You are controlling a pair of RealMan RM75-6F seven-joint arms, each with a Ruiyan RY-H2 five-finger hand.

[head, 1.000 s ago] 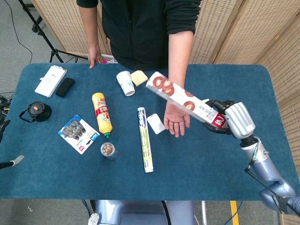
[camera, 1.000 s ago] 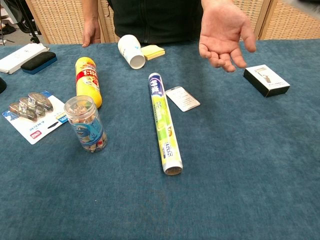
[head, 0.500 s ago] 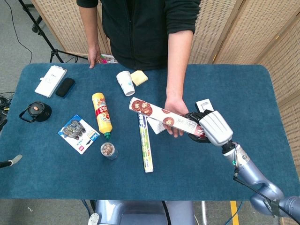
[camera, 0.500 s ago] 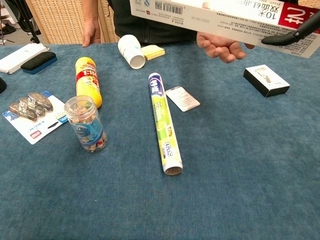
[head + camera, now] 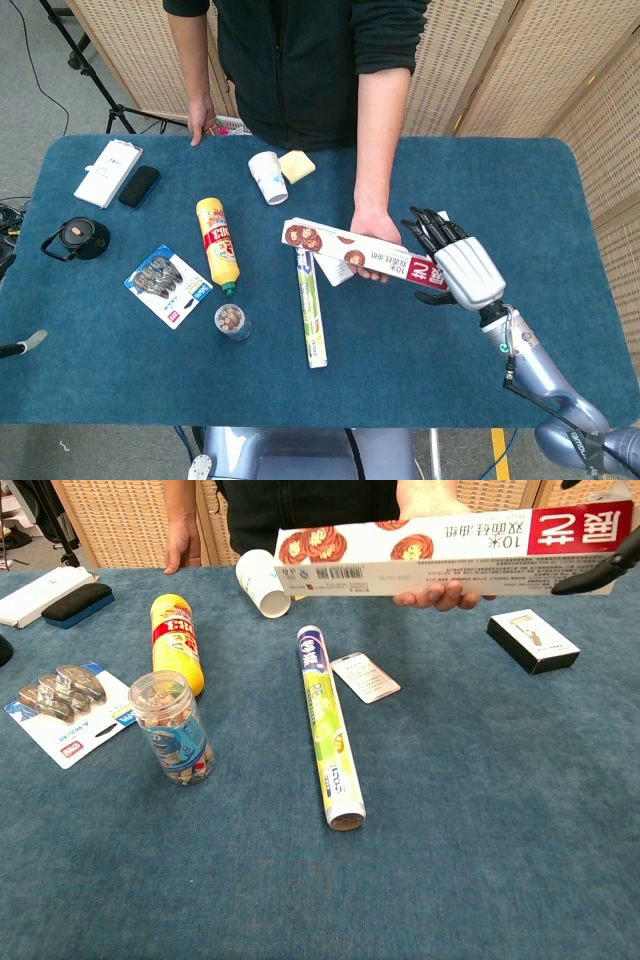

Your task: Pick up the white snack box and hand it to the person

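The white snack box [image 5: 350, 250], long with cookie pictures and a red end, lies level across the person's upturned hand [image 5: 374, 222] above the table's middle. In the chest view the snack box [image 5: 440, 545] spans the top, with the person's fingers [image 5: 435, 598] under it. My right hand [image 5: 462, 268] is at the box's red end, its fingers [image 5: 432, 226] stretched out straight and apart beyond the box. Only the thumb [image 5: 431, 297] stays by the box's lower edge, seen as a dark finger [image 5: 600, 572] in the chest view. My left hand just shows at the left edge of the head view.
On the blue table [image 5: 520, 180] lie a green-white roll [image 5: 310, 310], a yellow bottle [image 5: 218, 242], a clear jar [image 5: 232, 321], a tipped paper cup [image 5: 267, 177], a white card [image 5: 365, 676] and a small black box [image 5: 533, 640]. A blister pack [image 5: 168, 284] and black flask [image 5: 77, 238] sit left.
The box came down from a tilt in the air onto the person's palm and now lies level. My right hand's fingers have straightened off the box.
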